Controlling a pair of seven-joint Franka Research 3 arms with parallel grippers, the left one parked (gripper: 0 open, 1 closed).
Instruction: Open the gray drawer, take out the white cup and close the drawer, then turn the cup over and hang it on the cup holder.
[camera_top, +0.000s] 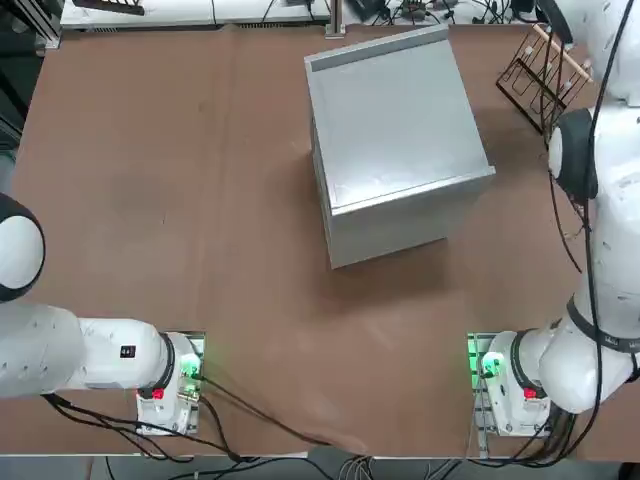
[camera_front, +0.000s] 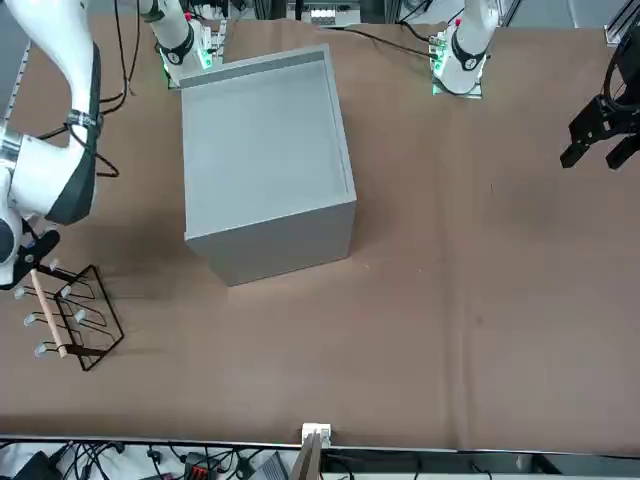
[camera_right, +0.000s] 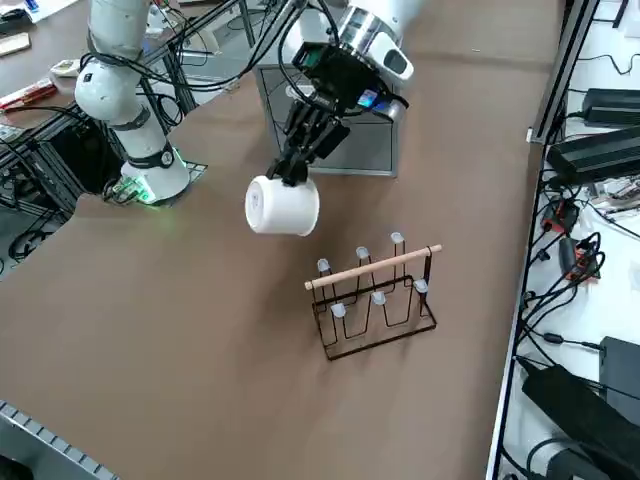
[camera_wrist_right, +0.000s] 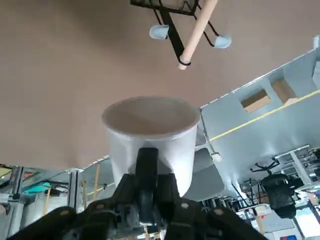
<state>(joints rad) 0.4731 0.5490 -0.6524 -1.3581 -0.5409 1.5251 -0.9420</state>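
I've got the right claw (camera_right: 292, 176) clenched on the small white ceramic cup (camera_right: 282, 206), tipped sideways in the air near the dark wire cup holder with wooden bar (camera_right: 375, 293), ready for hanging, gray metal drawer cabinet (camera_top: 395, 140) shut behind.

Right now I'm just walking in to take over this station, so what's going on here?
The right gripper is shut on the white cup, holding it in the air above the table, beside the cup holder. The cup isn't on a peg yet. The gray drawer in the metal cabinet looks closed, so hanging the cup is what remains.
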